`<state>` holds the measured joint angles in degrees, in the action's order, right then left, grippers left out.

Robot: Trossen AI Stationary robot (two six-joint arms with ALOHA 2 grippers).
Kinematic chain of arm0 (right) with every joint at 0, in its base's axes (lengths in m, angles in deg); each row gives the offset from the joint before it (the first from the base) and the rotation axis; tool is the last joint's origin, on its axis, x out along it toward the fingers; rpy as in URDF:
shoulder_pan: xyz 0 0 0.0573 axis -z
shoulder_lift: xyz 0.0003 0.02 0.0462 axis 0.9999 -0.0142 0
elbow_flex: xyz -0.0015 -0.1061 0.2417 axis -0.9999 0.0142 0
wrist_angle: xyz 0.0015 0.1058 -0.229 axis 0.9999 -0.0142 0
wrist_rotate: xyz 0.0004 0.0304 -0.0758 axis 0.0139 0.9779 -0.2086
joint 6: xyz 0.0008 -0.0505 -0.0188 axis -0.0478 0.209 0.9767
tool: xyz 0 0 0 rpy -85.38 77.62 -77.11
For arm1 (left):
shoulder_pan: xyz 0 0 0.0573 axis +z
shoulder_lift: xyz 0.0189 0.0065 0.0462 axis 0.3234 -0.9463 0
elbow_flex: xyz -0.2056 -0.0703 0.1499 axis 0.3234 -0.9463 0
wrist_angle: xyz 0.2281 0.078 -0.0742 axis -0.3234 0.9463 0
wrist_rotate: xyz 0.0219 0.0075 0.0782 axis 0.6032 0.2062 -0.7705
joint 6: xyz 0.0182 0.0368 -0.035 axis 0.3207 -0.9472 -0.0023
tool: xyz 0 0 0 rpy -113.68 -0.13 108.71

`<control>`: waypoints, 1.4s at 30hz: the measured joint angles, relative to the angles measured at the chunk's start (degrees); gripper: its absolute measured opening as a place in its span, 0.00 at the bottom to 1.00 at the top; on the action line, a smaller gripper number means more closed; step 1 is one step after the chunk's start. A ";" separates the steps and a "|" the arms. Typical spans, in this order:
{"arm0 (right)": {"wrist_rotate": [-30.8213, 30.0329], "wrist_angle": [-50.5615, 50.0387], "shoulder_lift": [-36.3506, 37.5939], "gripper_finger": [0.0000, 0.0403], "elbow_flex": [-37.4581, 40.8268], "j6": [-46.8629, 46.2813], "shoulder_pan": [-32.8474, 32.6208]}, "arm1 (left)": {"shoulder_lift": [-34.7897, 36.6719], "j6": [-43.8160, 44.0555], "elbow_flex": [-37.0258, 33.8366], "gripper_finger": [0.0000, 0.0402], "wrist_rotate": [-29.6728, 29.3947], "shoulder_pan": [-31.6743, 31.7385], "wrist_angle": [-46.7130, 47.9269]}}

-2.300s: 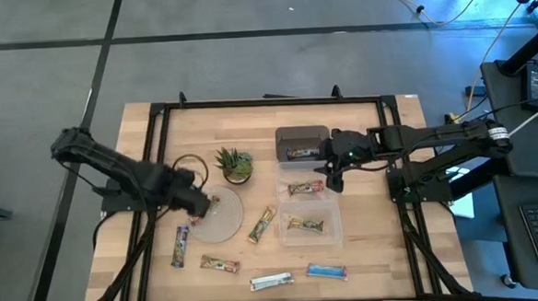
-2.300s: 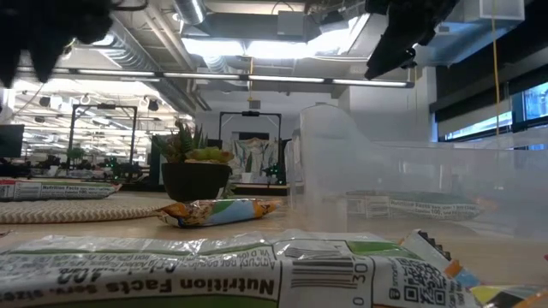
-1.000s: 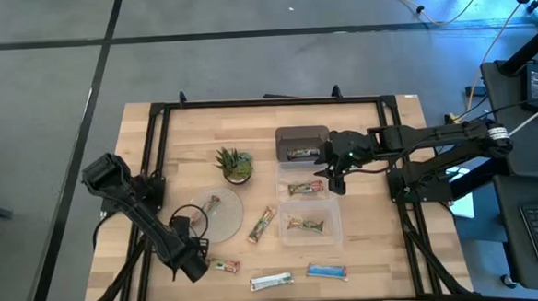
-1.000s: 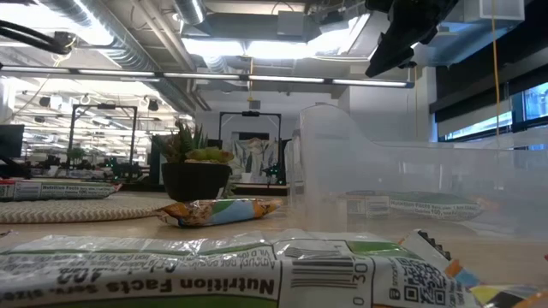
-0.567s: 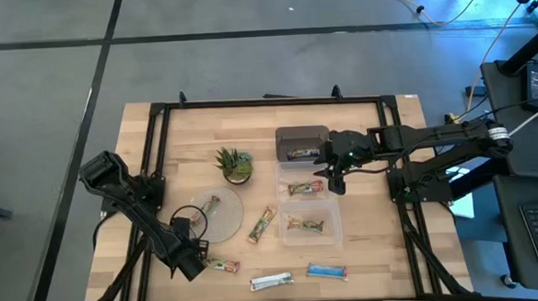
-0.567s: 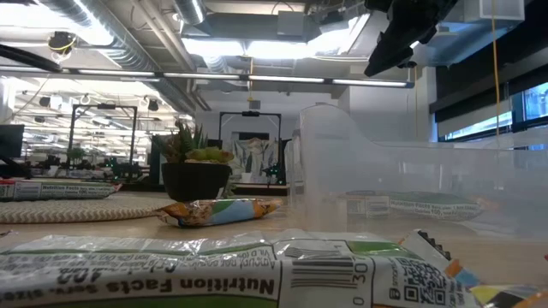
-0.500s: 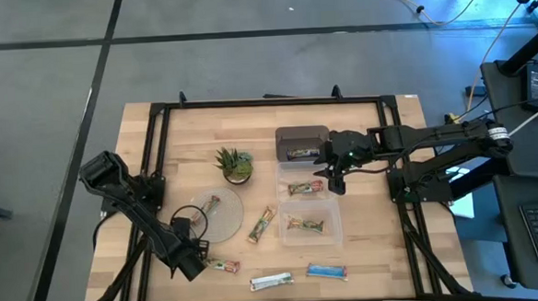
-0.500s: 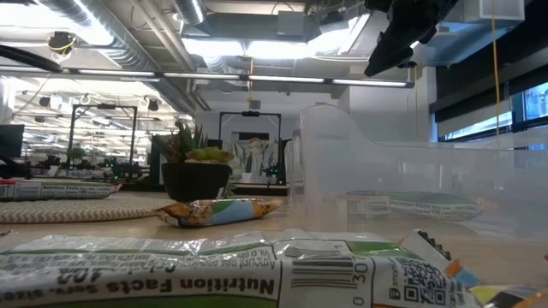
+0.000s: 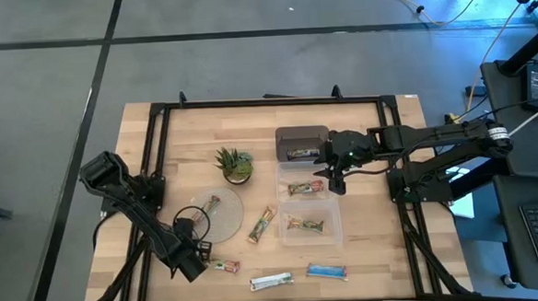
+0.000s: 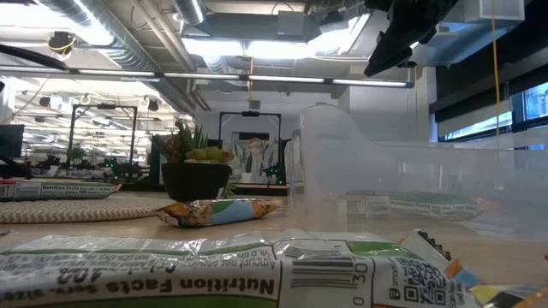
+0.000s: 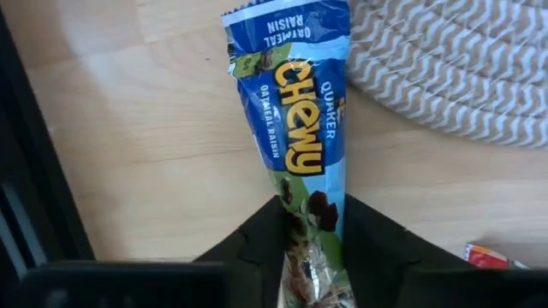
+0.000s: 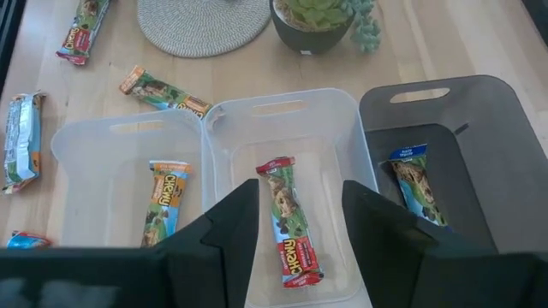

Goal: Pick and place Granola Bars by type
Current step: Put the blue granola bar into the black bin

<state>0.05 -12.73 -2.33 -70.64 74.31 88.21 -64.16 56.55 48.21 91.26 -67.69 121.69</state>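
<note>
A blue-wrapped granola bar lies flat on the wood beside the round woven mat, at the table's front left. My left gripper is shut on its near end. In the high view the gripper covers this bar. My right gripper hangs open over the bins with nothing between its fingers. Under it one bar lies in the middle clear bin. Another bar lies in the neighbouring clear bin, and a blue one in the dark bin. My left gripper pinches the blue bar's near end between its two fingers, one on each long edge. The wrapper is crumpled in between them. The fingers slant down from the table's near side and point along the bar. The rest of the bar lies flat on the table.
One bar lies on the mat. Loose bars lie on the wood: a green-tan one, a red-green one, a silver one and a blue one. A small potted plant stands behind the mat.
Since the earliest frame my left gripper has left the mat, gone toward the table's near edge and come down at the blue bar. Over the last second it has stayed there. A bar lies on the mat where the gripper was.
</note>
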 joint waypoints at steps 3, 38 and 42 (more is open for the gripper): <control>0.00 0.00 0.00 0.43 0.00 0.07 0.00 | -0.02 -0.02 0.00 0.19 -0.20 0.00 0.17; 4.92 20.50 0.00 0.43 0.02 -1.27 0.00 | 27.71 -66.89 2.75 0.15 -61.85 19.22 -19.93; 5.59 25.32 -0.42 0.44 0.02 -1.36 -0.02 | 27.66 -90.55 2.75 0.15 -59.09 24.67 -38.31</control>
<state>5.64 12.59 -2.74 -70.62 72.95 88.19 -36.50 -34.00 50.96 32.17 -43.01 83.38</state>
